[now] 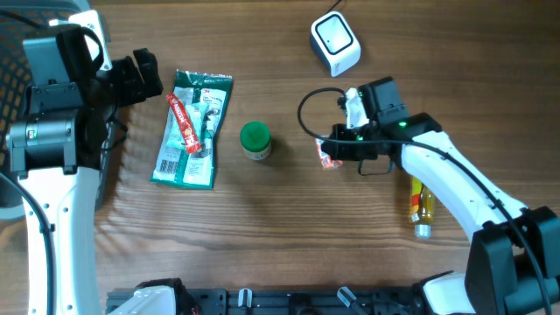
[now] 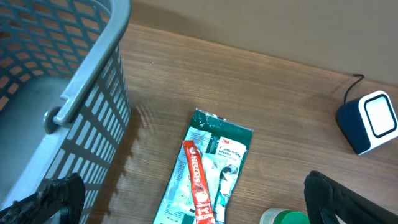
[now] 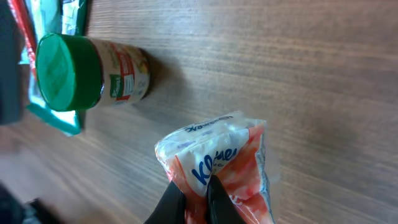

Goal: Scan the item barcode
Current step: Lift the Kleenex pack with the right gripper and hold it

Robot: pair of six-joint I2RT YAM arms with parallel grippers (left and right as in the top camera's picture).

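At left, the mesh basket [image 2: 68, 81] shows nothing inside where visible; the left end effector [image 1: 147, 77] hangs spread wide beside it. A green packet [image 1: 192, 131] and a jar [image 1: 255, 140] lie mid-worktop. The right end effector [image 3: 194, 196] pinches the tissue pack [image 3: 217, 155], well short of the scanner [image 1: 335, 44]. The pickup looks done; the scan remains.

- Grey mesh basket [image 2: 68, 81]: stands near the green packet.
- Green packet [image 1: 185, 168]: lies flat on the wooden table [image 1: 289, 236], with a red sachet [image 1: 183, 122] across it.
- Green-lidded jar [image 1: 255, 140]: upright, just beside the packet.
- Yellow bottle [image 1: 422, 206]: lies on its side.
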